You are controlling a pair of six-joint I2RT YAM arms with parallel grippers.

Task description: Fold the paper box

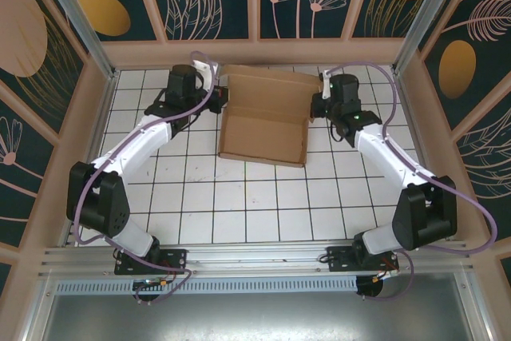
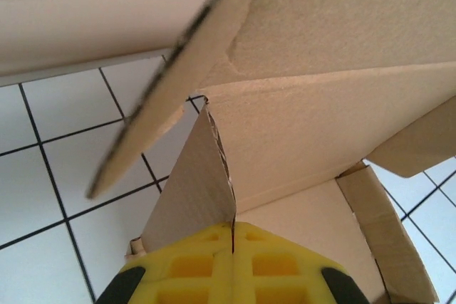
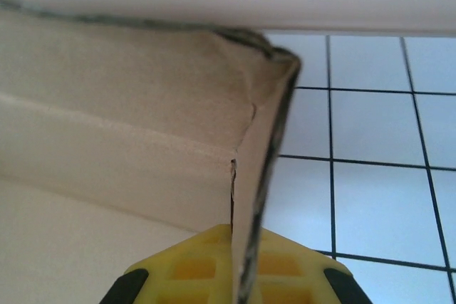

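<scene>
From the top view I count one box (image 1: 265, 129), open, at the far middle of the tiled table (image 1: 239, 205), its lid (image 1: 267, 85) tipped up toward the back wall (image 1: 255, 52). Two arms reach in. The left arm (image 1: 144, 137) brings the left gripper (image 1: 218, 105) to the box's left edge, and the right arm (image 1: 391, 157) brings the right gripper (image 1: 314, 108) to its right edge. From up here the wrists hide the jaws. In the left wrist view, the left gripper's two yellow fingers (image 2: 192, 268) are pressed together on one thin upright flap (image 2: 192, 183) of the box. The lid slants overhead and blocks much of the wall, with table showing at left and lower right. In the right wrist view, the right gripper's two fingers (image 3: 192, 268) are clamped on the box's side panel (image 3: 242, 176). Cardboard covers the left, table lies to the right, and the pale wall runs along the top.
</scene>
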